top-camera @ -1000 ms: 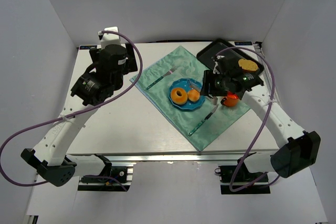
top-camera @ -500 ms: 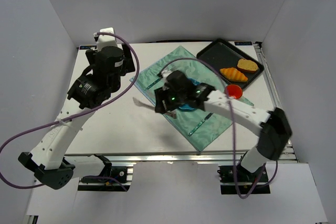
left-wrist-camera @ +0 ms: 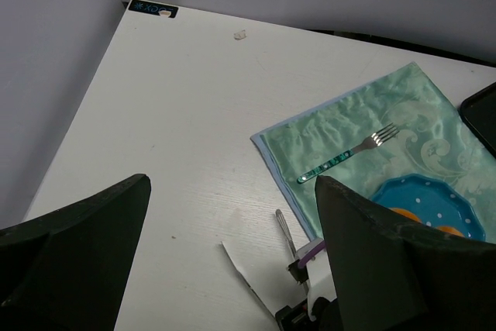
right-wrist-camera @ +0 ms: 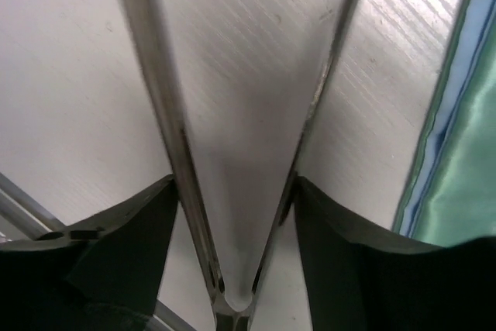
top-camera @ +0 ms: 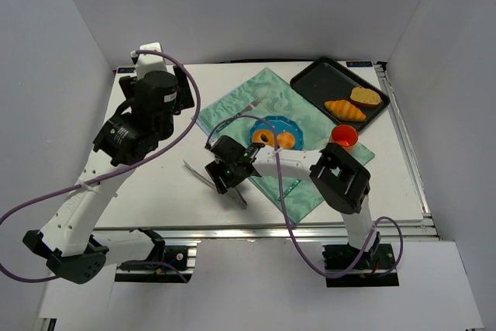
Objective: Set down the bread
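Since the earlier frame the right gripper (top-camera: 230,174) is gone from beside the plate (top-camera: 277,123) and now sits over bare desk (top-camera: 167,191) toward the near edge, just left of the cloth (top-camera: 306,118). Its jaws are opening around the hinge end of the tongs (right-wrist-camera: 164,114), whose blades splay open with nothing between them. Both pieces of bread (top-camera: 265,138) lie side by side on the black tray at the far right, and the step in hand is probably laying the tongs down. Whether the blades touch the desk I cannot tell. It seems best to lower until they lie flat, then open fully and lift straight up, staying off the cloth edge so it does not drag. The left gripper (left-wrist-camera: 232,184) hangs wide open and empty over the far left part of the desk, well apart.
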Robot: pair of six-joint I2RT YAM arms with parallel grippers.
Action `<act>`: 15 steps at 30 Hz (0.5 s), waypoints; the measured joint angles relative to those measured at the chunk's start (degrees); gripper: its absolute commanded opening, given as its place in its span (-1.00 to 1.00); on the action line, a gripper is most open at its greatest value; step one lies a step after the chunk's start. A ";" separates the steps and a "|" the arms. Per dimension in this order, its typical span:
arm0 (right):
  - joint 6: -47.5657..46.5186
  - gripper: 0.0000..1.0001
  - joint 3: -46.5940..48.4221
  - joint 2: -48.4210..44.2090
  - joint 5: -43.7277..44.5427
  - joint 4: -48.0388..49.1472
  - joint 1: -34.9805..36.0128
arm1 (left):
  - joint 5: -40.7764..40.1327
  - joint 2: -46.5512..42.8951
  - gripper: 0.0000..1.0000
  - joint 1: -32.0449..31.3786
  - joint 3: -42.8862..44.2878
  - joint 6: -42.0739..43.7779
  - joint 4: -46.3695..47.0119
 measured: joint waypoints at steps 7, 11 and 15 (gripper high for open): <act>-0.87 0.79 1.57 -0.57 3.06 -4.37 2.19 | -0.48 -0.02 0.96 0.00 -0.04 0.31 0.00; -0.61 0.79 7.23 -4.02 4.74 -9.66 3.21 | -1.29 0.24 0.96 0.00 0.72 0.70 -0.33; 2.32 0.79 10.16 -14.38 8.55 -11.65 3.72 | -2.71 0.70 0.96 0.00 3.54 0.92 -0.07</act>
